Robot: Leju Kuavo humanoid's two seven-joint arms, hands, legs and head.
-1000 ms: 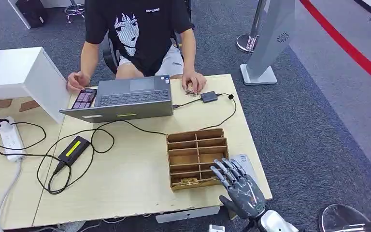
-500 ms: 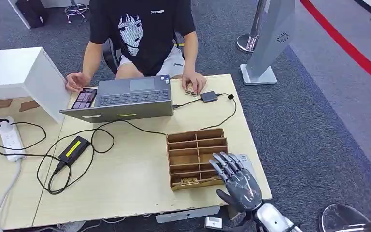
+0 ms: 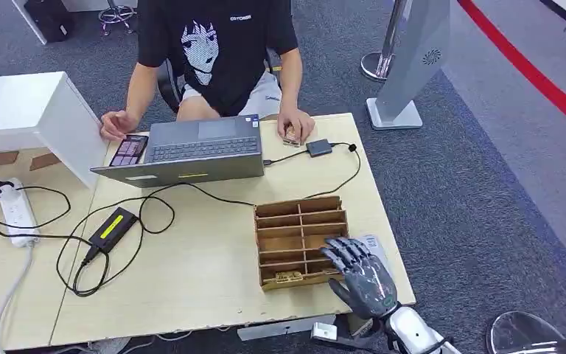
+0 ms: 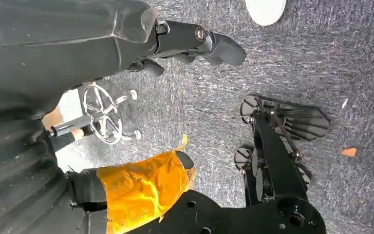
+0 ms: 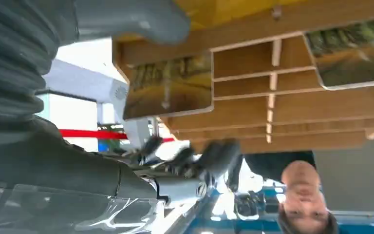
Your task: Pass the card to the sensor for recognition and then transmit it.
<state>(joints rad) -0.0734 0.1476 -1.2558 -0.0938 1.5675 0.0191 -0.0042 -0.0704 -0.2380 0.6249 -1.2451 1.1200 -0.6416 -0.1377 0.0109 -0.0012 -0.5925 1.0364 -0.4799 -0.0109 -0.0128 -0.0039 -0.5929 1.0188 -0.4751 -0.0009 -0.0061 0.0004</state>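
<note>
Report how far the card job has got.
Done: nothing visible yet. In hand: the right hand reaches over the wooden organizer, holding nothing; a card sits in its nearest slot. Left: gripping a card, presenting it to the sensor, passing it on.

Office: laptop, desk, carpet.

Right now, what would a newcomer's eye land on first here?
Probably the robot's right hand, fingers spread, reaching over the near right end of a wooden organizer on the table. Across the table a person sits at a laptop.
</note>
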